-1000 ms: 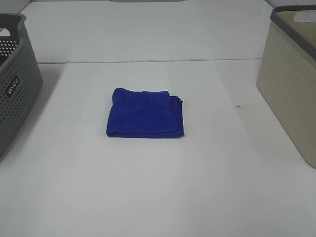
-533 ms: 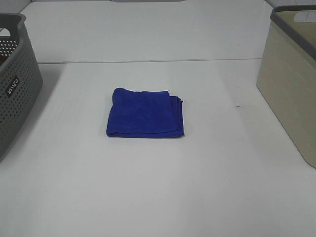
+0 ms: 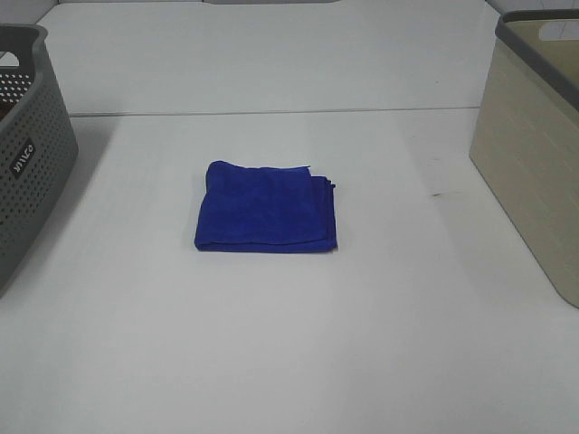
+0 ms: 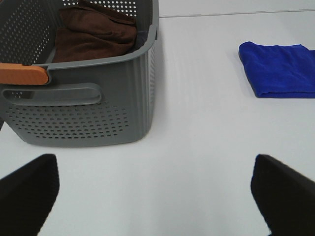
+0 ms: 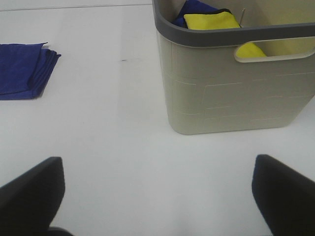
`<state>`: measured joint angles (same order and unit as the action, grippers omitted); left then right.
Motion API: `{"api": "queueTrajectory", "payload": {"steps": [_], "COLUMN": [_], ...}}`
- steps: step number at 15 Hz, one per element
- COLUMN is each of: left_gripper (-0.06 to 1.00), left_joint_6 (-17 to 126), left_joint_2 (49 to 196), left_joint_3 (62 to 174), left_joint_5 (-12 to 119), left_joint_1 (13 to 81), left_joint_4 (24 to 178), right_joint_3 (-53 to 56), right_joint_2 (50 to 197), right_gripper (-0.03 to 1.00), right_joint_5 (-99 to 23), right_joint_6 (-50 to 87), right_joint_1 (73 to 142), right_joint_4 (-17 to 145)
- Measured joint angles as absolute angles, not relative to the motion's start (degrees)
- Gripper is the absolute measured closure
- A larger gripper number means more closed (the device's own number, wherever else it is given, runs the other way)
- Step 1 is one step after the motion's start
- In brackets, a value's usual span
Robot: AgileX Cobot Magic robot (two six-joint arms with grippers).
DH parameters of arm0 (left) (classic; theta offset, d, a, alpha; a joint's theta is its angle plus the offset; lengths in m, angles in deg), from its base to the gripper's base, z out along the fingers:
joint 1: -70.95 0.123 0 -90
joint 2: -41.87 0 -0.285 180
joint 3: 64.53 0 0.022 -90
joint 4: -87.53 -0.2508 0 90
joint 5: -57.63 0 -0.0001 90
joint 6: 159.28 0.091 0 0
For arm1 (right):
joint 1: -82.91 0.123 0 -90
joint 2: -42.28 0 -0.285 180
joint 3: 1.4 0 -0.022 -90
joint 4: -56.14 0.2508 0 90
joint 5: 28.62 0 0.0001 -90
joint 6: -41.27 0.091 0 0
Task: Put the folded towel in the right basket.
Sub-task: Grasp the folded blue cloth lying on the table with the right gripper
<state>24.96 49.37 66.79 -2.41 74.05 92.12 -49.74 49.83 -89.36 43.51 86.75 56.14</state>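
Note:
A folded blue towel [image 3: 266, 207] lies flat on the white table [image 3: 289, 344] near the middle. It also shows in the left wrist view [image 4: 278, 69] and in the right wrist view [image 5: 22, 69]. The right basket [image 3: 534, 145] is beige with a grey rim and stands at the right edge; in the right wrist view [image 5: 236, 83] it holds a yellow cloth [image 5: 214, 20] and a blue one. My left gripper [image 4: 155, 196] is open and empty, well short of the towel. My right gripper [image 5: 157, 196] is open and empty in front of the beige basket. Neither arm shows in the high view.
A grey perforated basket [image 3: 27, 154] stands at the left edge; in the left wrist view [image 4: 83, 98] it holds a brown folded cloth [image 4: 93, 32] and has an orange handle piece [image 4: 22, 73]. A seam [image 3: 271, 113] runs across the table behind the towel.

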Motion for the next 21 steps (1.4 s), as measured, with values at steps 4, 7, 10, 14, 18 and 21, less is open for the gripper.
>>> {"api": "queueTrajectory", "payload": {"steps": [4, 7, 10, 14, 18, 21], "left_gripper": [-0.04, -0.04, -0.04, -0.04, -0.04, -0.04], "left_joint_6": [25.0, 25.0, 25.0, 25.0, 25.0, 25.0], "left_joint_2": [49.4, 49.4, 49.4, 49.4, 49.4, 49.4], "left_joint_3": [66.8, 66.8, 66.8, 66.8, 66.8, 66.8], "left_joint_5": [-2.4, -2.4, -2.4, -2.4, -2.4, -2.4], "left_joint_1": [74.0, 74.0, 74.0, 74.0, 74.0, 74.0], "left_joint_4": [92.1, 92.1, 92.1, 92.1, 92.1, 92.1], "right_joint_3": [-49.7, -49.7, -49.7, -49.7, -49.7, -49.7], "right_joint_2": [49.8, 49.8, 49.8, 49.8, 49.8, 49.8], "right_gripper": [-0.02, -0.02, -0.02, -0.02, -0.02, -0.02], "right_joint_5": [-89.4, -89.4, -89.4, -89.4, -89.4, -89.4], "right_joint_6": [43.5, 43.5, 43.5, 43.5, 43.5, 43.5], "right_joint_1": [86.7, 86.7, 86.7, 86.7, 86.7, 86.7], "right_joint_4": [56.1, 56.1, 56.1, 56.1, 56.1, 56.1]}}
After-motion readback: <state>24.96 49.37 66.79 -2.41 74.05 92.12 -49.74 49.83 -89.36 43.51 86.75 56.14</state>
